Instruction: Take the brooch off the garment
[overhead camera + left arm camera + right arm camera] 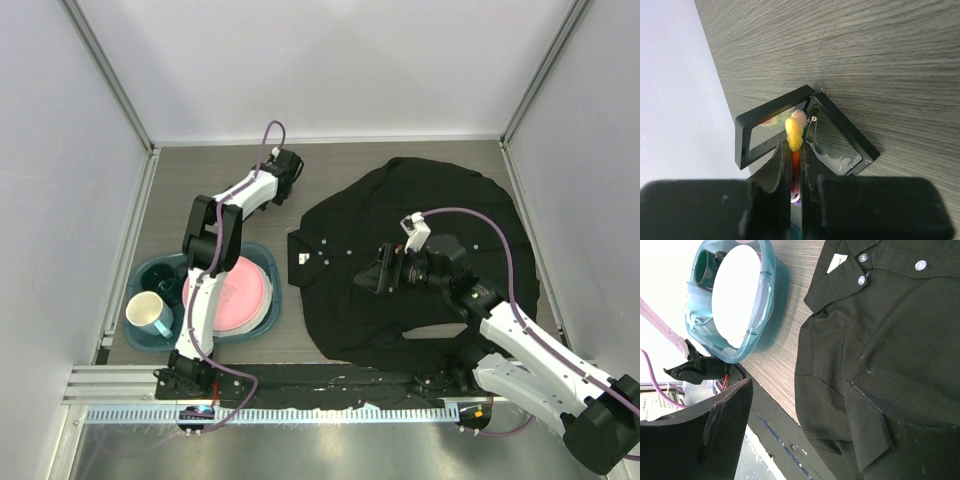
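My left gripper is at the far left-centre of the table, away from the garment. In the left wrist view it is shut on the brooch, whose yellow, pink and orange petals stick out past the fingertips. The brooch hangs over an open black hinged box with clear panels on the table. The black shirt lies spread at the right, collar and white buttons toward the left. My right gripper hovers open and empty over the shirt's front; it shows wide open in the right wrist view.
A teal tub at the near left holds a pink plate and a teal cup. White walls enclose the table on three sides. The shirt's near edge hangs by the table's front rail.
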{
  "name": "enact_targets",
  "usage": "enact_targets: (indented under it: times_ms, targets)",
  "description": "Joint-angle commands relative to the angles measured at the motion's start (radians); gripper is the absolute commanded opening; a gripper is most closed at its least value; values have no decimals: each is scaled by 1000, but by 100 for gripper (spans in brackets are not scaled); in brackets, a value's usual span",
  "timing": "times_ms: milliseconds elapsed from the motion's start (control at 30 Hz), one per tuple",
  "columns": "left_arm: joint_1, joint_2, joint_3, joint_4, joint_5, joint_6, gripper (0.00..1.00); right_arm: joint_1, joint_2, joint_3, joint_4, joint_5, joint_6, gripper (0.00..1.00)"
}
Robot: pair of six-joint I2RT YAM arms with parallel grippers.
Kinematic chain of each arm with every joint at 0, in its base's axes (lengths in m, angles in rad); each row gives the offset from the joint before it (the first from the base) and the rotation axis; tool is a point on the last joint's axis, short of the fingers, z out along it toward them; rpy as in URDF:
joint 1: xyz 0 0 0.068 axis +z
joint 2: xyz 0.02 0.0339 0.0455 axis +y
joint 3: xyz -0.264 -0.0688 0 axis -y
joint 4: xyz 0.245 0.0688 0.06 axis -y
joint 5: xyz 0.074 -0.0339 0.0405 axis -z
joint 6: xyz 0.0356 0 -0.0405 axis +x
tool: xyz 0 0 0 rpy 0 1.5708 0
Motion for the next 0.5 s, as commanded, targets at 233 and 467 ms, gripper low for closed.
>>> enact_targets:
  times_ms: [233, 467]
  targets:
    - [6, -3, 32, 7, -33, -8, 18, -9, -9, 4, 41, -27, 4, 79]
    - [5, -19, 33, -3, -9, -22, 27, -9, -8, 2, 45, -37, 10, 79]
